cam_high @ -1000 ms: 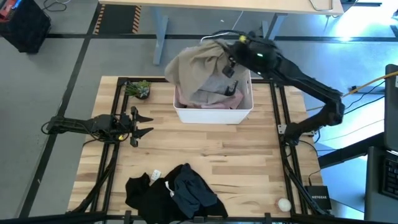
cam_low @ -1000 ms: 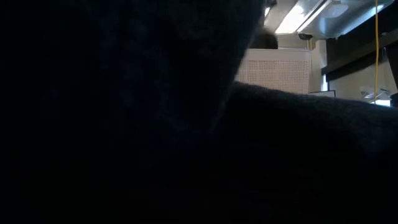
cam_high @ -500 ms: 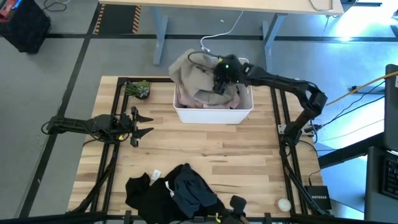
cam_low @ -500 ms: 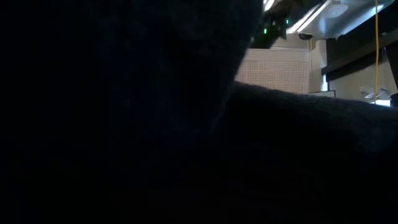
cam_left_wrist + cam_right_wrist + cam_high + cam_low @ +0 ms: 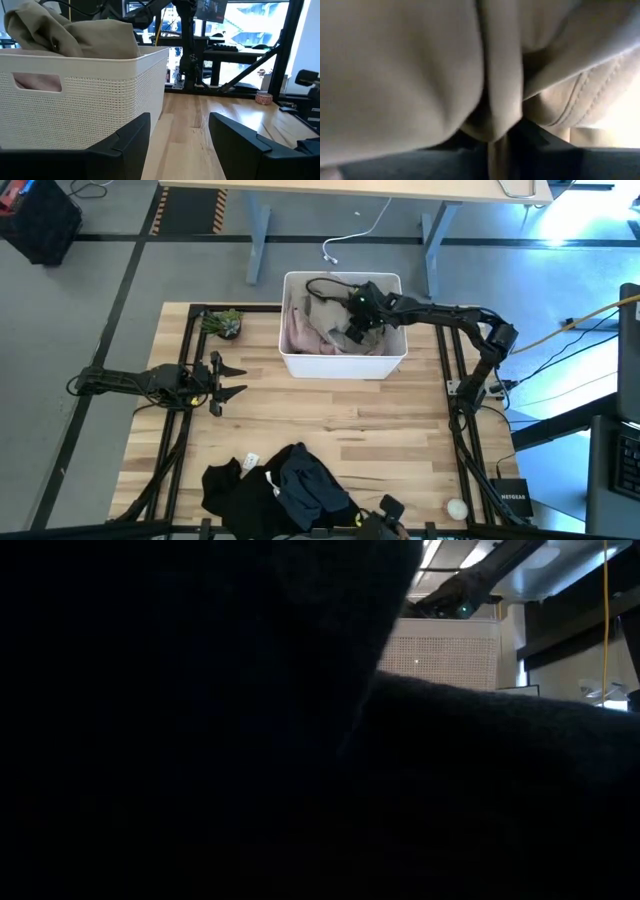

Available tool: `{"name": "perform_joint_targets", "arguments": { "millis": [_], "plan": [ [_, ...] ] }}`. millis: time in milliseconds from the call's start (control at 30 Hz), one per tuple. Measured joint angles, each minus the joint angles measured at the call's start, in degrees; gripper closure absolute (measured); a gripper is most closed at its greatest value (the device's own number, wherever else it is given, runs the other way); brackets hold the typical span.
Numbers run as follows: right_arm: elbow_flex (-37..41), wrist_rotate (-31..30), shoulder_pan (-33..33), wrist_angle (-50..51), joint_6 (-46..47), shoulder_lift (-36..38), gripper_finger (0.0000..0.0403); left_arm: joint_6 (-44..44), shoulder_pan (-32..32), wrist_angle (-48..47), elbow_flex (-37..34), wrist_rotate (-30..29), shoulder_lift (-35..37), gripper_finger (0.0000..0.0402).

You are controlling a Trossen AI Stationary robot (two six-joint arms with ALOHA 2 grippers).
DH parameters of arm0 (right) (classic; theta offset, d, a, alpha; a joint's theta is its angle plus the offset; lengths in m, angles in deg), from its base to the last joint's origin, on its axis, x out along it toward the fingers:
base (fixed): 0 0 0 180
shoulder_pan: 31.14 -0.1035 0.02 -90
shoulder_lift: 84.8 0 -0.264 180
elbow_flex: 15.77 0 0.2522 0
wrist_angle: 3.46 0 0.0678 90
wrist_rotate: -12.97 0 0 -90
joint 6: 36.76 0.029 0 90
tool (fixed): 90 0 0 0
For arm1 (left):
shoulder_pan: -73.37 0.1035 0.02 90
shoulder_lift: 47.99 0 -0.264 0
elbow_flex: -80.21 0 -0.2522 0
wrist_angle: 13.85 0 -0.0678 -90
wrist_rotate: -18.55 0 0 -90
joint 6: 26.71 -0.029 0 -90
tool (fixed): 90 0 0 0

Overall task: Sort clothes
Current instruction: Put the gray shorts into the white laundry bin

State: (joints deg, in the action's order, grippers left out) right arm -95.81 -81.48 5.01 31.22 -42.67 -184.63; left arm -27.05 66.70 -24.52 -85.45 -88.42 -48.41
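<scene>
Seen from above, the white bin (image 5: 343, 365) stands at the middle of the table's far edge, and the right gripper (image 5: 358, 320) is down inside it, pressed into the khaki garment (image 5: 325, 310) that fills most of the bin. A pale pink garment (image 5: 298, 335) shows along the bin's left wall beneath the khaki one. Whether the right gripper's fingers are apart or together cannot be told from this height. The left gripper (image 5: 226, 378) hangs over the table's left side, well apart from the bin, its fingers spread and holding nothing. A small green plant (image 5: 222, 323) sits at the table's far left corner, near the bin. Against the table's near edge lies a heap of black garment (image 5: 232, 488) with a navy blue garment (image 5: 303, 485) bunched on top of it.

At table height, dark cloth (image 5: 200, 740) lies close against the lens and blocks nearly everything; only a strip of the room shows at the upper right.

From the left wrist, the two dark fingers (image 5: 131, 137) stand apart over bare wooden table (image 5: 190, 145), with the white bin's woven wall just beside them and the khaki garment mounded above its rim.

From the right wrist, folds of khaki garment fill the frame, and a pleat of it is pinched between the dark fingers (image 5: 535, 137).
</scene>
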Motion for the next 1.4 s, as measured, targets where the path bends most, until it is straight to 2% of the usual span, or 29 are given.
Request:
{"name": "perform_joint_targets", "arguments": {
  "millis": [233, 433, 633, 733, 833, 1033, 1233, 1400],
  "plan": [
    [-10.67, -0.04, -0.09, 16.31, -1.73, -0.17, 0.0242, 0.02, -0.02, -0.06, 0.0, 0.02, 0.01, 0.0204],
    [-24.15, -0.32, -0.12, 33.96, -2.07, -0.17, 0.0194, 0.05, -0.02, -0.08, 0.0, 0.02, -0.01, 0.0204],
    [-38.83, -2.48, -0.12, 44.29, -2.03, -0.15, 0.0174, 0.25, -0.01, -0.1, 0.0, 0.02, 0.0, 0.0204],
    [-45.02, 1.34, -0.15, 45.54, -1.57, -0.08, 0.0174, 0.29, 0.0, -0.11, 0.01, 0.02, 0.01, 0.0204],
    [-48.46, 4.26, -0.18, 42.07, 0.46, 0.04, 0.0174, 0.3, -0.02, -0.12, 0.0, 0.02, 0.01, 0.0204],
    [-44.85, 9.06, -0.83, 25.72, 3.48, -0.36, 0.0174, 0.3, 0.0, -0.14, 0.0, 0.02, 0.0, 0.0204],
    [-31.25, 8.74, -3.03, 9.04, 4.2, -3.24, 0.0174, -0.36, 0.0, -0.14, 0.0, 0.02, 0.01, 0.0204],
    [-21.66, 10.6, -5.37, 5.61, 2.96, -9.26, 0.0174, -1.16, -0.02, -0.17, 0.0, 0.01, 0.0, 0.0204]
  ]
}}
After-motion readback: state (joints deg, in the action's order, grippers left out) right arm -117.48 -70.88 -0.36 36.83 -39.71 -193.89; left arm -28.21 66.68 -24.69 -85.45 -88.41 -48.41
